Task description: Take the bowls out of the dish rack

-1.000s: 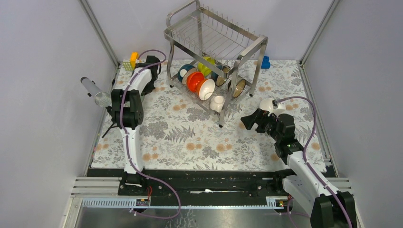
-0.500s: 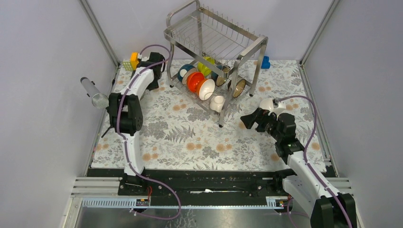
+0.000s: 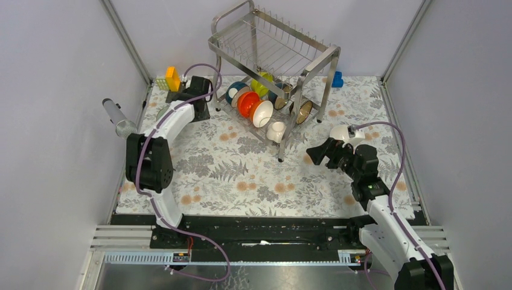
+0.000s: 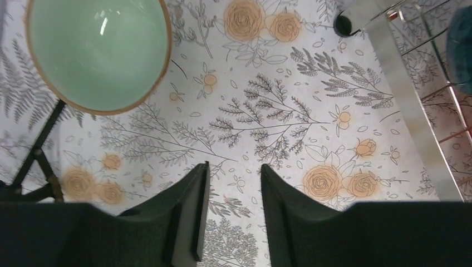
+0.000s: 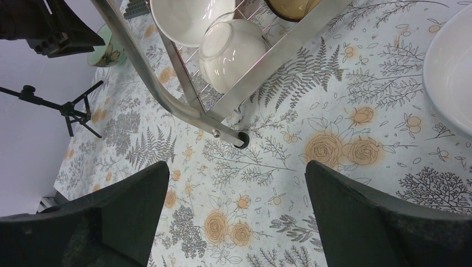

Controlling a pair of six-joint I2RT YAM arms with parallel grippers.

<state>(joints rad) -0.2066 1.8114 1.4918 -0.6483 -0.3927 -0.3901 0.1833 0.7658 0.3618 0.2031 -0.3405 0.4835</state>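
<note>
Left wrist view shows the left gripper (image 4: 234, 214) slightly parted and empty above the floral mat (image 4: 267, 111). A green bowl (image 4: 97, 53) sits on the mat beyond one finger, and the rack (image 4: 414, 117) is at the other side. The right gripper (image 5: 239, 217) is spread wide and holds nothing; a white bowl (image 5: 453, 72) lies on the mat just past one finger, while ahead the remaining bowls (image 3: 261, 101) stand in the rack's lower tier.

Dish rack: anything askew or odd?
The shiny steel wire dish rack stands skewed, diagonal to the edges of the floral-covered table. Its upper tier is bare; the coloured bowls crowd the lower tier. Nothing looks spilled or broken.
</note>
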